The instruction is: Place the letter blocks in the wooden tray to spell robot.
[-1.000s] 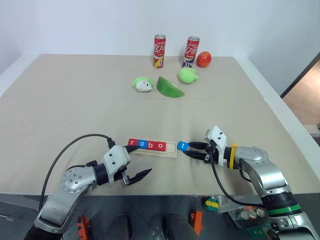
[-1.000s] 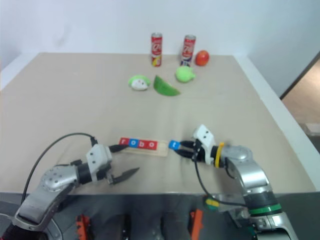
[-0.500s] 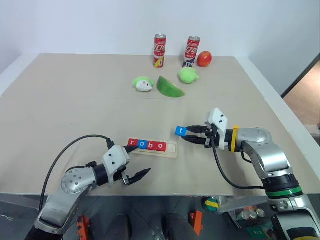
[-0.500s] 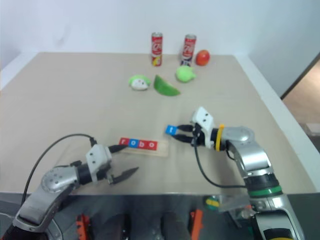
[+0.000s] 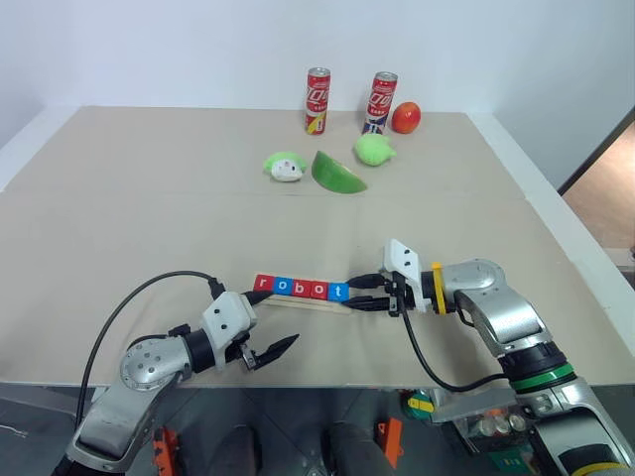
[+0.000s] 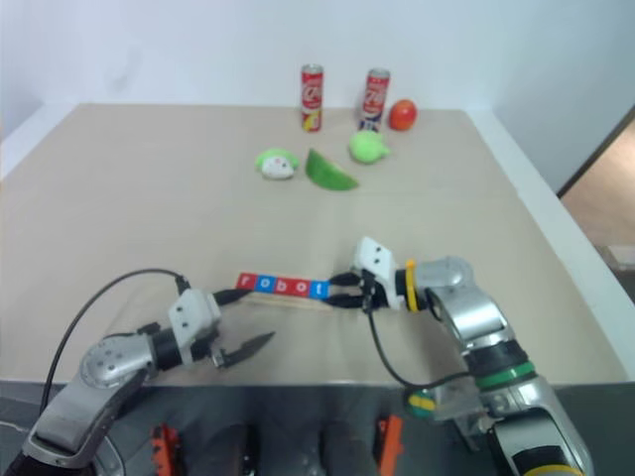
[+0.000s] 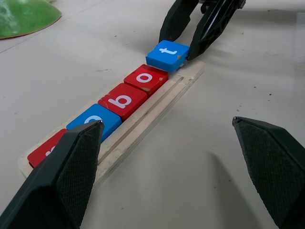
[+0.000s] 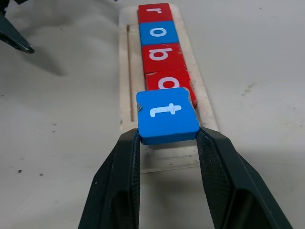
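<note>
Your right hand [image 8: 167, 143] is clamped on the blue t block [image 8: 167, 116], one finger [image 8: 116, 181] on each side edge. The block sits over the open right end of the wooden tray [image 5: 342, 305], tilted up a bit, its far edge overlapping the last red o block [image 8: 167, 82]. I can't tell if it touches the tray floor.

Outward from there, at 9 o'clock of the t in the head view, four blocks sit in the tray in a row: red r [image 5: 263, 284], blue o [image 5: 282, 287], red b [image 5: 301, 289], red o. With the t they read "robot". The groove runs along the tray's near side, bare.

Your left hand [image 5: 266, 322] is wide open, holding nothing, at the tray's left end. Its far fingertip [image 5: 266, 295] is just beside the r block; whether it touches I can't tell. The near finger is over the bare surface [image 5: 149, 218], well off the tray.

At 12 o'clock from the tray, far across the surface: a green wedge [image 5: 334, 174], a green-and-white toy [image 5: 284, 165], a green round toy [image 5: 373, 150], two red cans [image 5: 317, 100], and a red fruit [image 5: 405, 117] at the right of them.
</note>
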Motion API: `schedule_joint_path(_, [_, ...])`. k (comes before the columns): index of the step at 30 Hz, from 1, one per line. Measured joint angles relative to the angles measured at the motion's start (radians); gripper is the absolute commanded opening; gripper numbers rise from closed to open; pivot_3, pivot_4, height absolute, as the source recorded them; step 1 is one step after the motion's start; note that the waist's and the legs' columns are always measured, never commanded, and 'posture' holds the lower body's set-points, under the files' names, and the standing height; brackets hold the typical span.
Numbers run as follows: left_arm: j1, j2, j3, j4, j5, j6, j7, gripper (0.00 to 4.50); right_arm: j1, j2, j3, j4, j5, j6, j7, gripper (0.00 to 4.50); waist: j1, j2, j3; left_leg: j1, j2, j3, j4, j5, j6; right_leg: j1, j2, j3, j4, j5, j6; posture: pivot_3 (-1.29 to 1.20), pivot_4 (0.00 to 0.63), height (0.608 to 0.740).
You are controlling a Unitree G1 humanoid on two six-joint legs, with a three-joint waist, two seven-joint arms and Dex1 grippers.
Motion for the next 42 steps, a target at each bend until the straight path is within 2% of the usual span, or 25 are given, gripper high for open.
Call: schedule_joint_path(42, [0.003,-0.002,-0.003,0.000,0.003,0.000,0.001,4.50,-0.009,-0.001,-0.002,0.028,-0.016,0.014,0.008,1.16,0.000,0.000,0.000,0.000,0.000,0.000,0.000,0.000,0.000,0.000,0.000,0.000,0.000,0.000,0.000,0.00,0.150,0.740])
